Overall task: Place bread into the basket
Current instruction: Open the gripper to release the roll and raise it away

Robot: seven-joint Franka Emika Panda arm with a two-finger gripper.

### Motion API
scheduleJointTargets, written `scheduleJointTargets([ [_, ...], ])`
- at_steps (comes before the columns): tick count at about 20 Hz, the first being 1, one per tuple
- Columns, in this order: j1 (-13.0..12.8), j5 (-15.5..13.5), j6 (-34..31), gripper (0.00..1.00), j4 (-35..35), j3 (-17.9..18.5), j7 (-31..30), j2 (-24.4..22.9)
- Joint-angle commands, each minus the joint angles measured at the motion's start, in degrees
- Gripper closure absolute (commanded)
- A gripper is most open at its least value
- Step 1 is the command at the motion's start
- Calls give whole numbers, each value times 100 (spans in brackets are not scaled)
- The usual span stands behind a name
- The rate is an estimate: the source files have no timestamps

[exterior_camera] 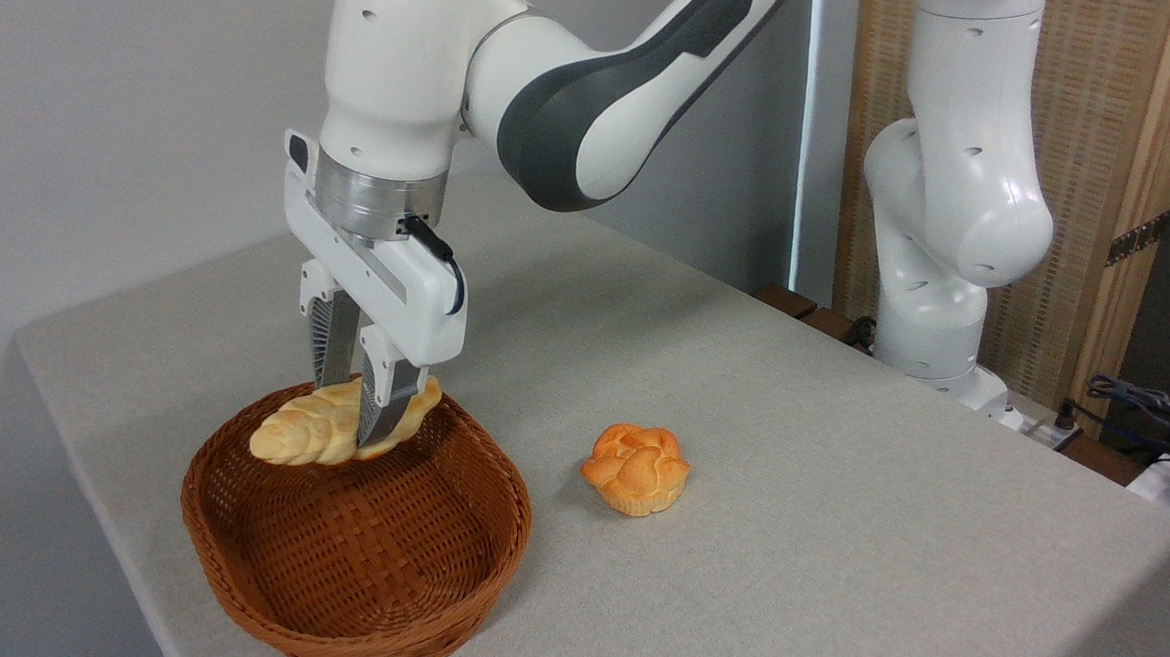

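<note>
- Gripping the long pale-golden braided loaf of bread point(324, 429) near its middle, the white two-finger hand point(352, 414) points down at a slight tilt, one finger in front of the loaf and one behind it.
- Both fingers press against the loaf's sides, so the hand is clenched on it and carries it clear of the tabletop point(788, 459).
- The loaf hangs roughly level, with its left tapered end a little lower, over the back left part of the oval reddish-brown woven wicker basket point(353, 547).
- The loaf sits about at the height of the basket's far rim; whether it touches that rim cannot be told.
- The basket's woven floor shows bare below and in front of the loaf.
- The basket stands near the front left corner of the grey tabletop.
- A small round orange knotted bun point(636, 468) sits on the tabletop just to the right of the basket, apart from it.
- The white and grey arm point(577, 108) reaches in from the upper right, and its base point(936, 317) stands at the tabletop's far right edge.
</note>
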Motion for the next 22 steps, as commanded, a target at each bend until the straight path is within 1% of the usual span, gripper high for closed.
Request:
scheduleJointTargets([
  [1,-10,-140,24,0,149,49,10,72],
  [11,-10,-131,15,0,158,58,1,55],
  [13,8,-105,-37,0,158,180,-8,-24],
  [15,8,-70,-238,0,149,216,-69,-191],
  [16,17,-9,-431,0,149,225,-78,-252],
  [19,25,456,-827,0,150,251,-78,-402],
  [20,25,571,-968,0,149,242,-78,-429],
  [22,17,720,-1354,0,149,234,-69,-534],
])
